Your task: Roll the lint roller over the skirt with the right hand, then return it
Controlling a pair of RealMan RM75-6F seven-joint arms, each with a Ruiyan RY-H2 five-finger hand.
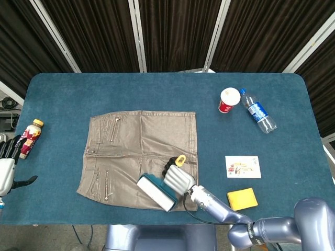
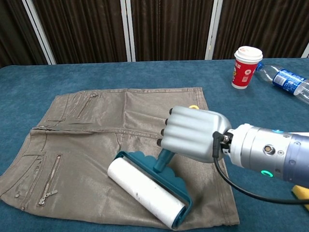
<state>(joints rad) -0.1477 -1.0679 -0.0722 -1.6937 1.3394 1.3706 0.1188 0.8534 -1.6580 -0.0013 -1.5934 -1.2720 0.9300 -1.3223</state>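
Note:
A shiny taupe skirt (image 1: 131, 151) (image 2: 96, 159) lies flat on the blue table. My right hand (image 1: 179, 179) (image 2: 193, 135) grips the yellow-tipped handle of the lint roller (image 1: 157, 191) (image 2: 147, 193). Its white roll in a teal frame rests on the skirt near the side edge, at the front right part. My left hand (image 1: 6, 162) shows only in the head view, at the far left edge off the table, with fingers apart and nothing in it.
A red paper cup (image 1: 229, 99) (image 2: 245, 66) and a lying water bottle (image 1: 258, 111) (image 2: 285, 79) sit at the back right. A card (image 1: 243, 166) and a yellow sponge (image 1: 242, 199) lie right of the skirt. A small drink bottle (image 1: 30, 137) lies at the left.

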